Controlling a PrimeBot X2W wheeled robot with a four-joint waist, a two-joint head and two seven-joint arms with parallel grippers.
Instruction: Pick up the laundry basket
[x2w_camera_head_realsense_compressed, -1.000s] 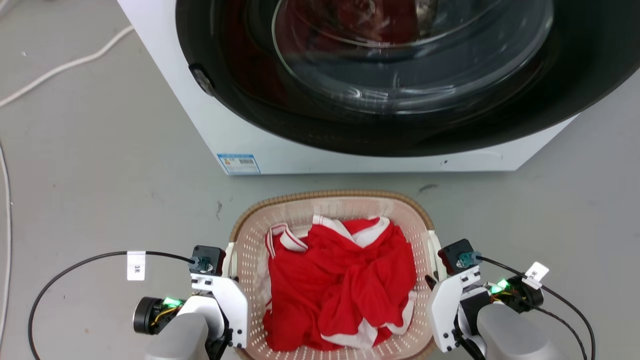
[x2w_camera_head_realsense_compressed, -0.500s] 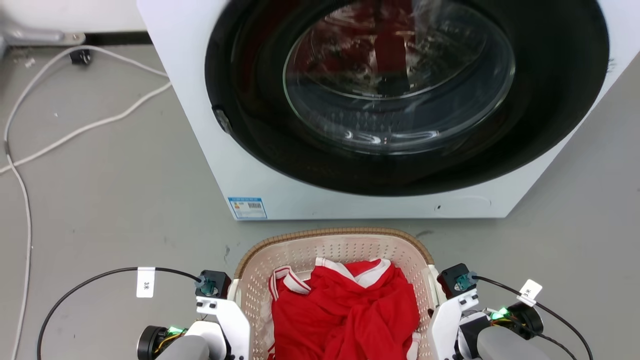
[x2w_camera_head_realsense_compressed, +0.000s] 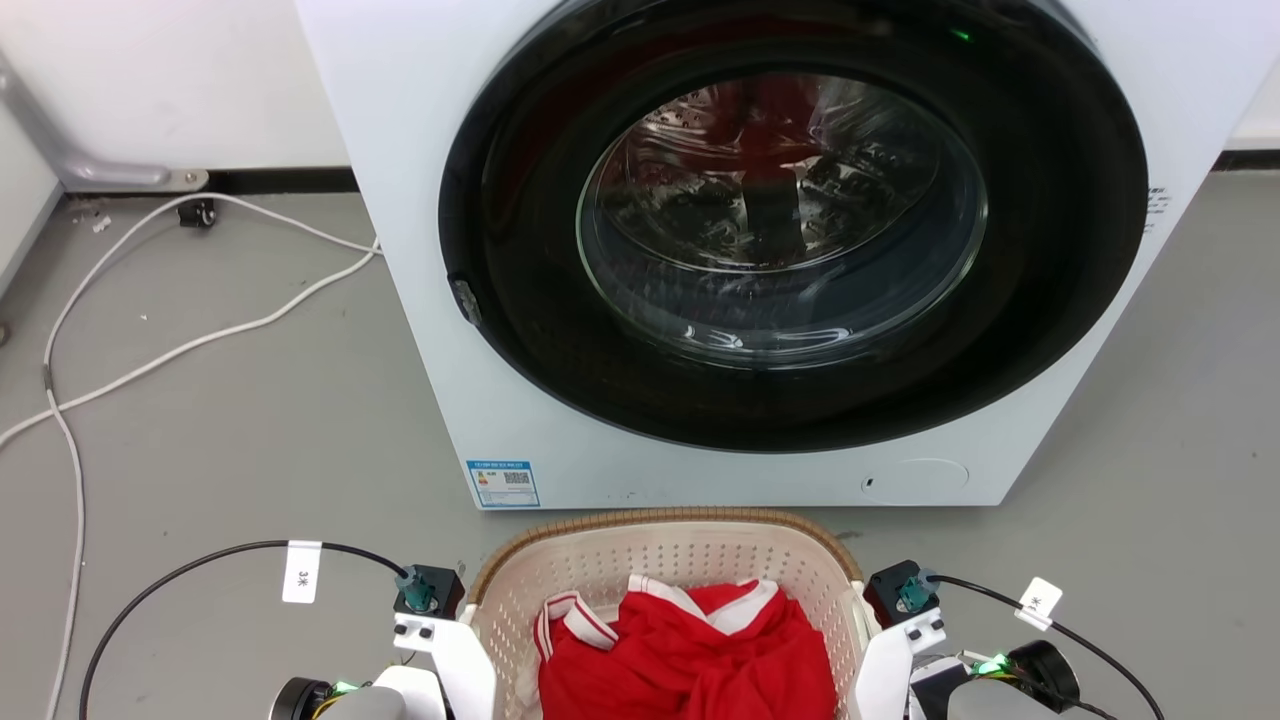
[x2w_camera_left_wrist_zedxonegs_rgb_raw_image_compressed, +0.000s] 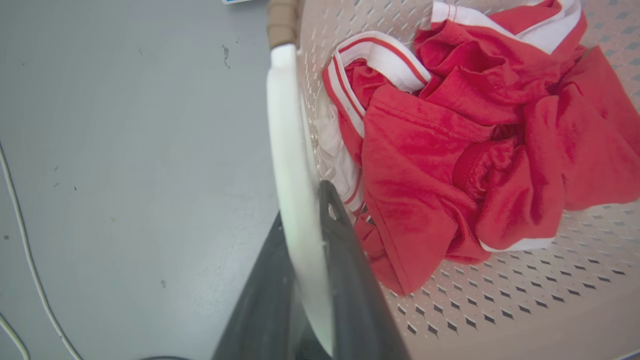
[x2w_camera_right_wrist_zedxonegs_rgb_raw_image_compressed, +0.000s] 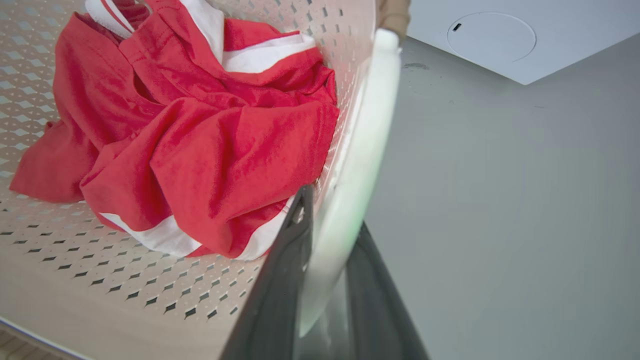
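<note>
**Two-handed hold on the laundry basket (x2w_camera_head_realsense_compressed: 660, 516)**

You have the basket low in the head view, straight in front of the washing machine (x2w_camera_head_realsense_compressed: 420, 330) and narrower than it; its brown woven-look rim curves close under the machine's lower edge in that view.

Your left gripper (x2w_camera_left_wrist_zedxonegs_rgb_raw_image_compressed: 305, 215) is pinched narrow on the white left handle (x2w_camera_left_wrist_zedxonegs_rgb_raw_image_compressed: 287, 125); one dark finger sits outside the basket, the other inside against the perforated wall, with the handle squeezed between them. Your right gripper (x2w_camera_right_wrist_zedxonegs_rgb_raw_image_compressed: 332, 215) mirrors that on the right handle (x2w_camera_right_wrist_zedxonegs_rgb_raw_image_compressed: 372, 110); again one finger in, one out, closed tight on the plastic.

A red garment (x2w_camera_left_wrist_zedxonegs_rgb_raw_image_compressed: 450, 150) with white trim lies bunched in the basket; the cloth reaches right up to each inner finger (the wrist views show this best). Whether the basket's base rests on the grey floor (x2w_camera_head_realsense_compressed: 250, 450) you cannot tell from these views.

The machine's round dark door (x2w_camera_head_realsense_compressed: 780, 220) is closed, its glass showing the drum; a small blue label (x2w_camera_head_realsense_compressed: 502, 483) sits at the lower corner of the front panel on your left. White cables (x2w_camera_head_realsense_compressed: 200, 340) trail over the floor on your left, well apart from the basket; a black cable (x2w_camera_head_realsense_compressed: 200, 560) with a white tag loops out from your left wrist.
</note>
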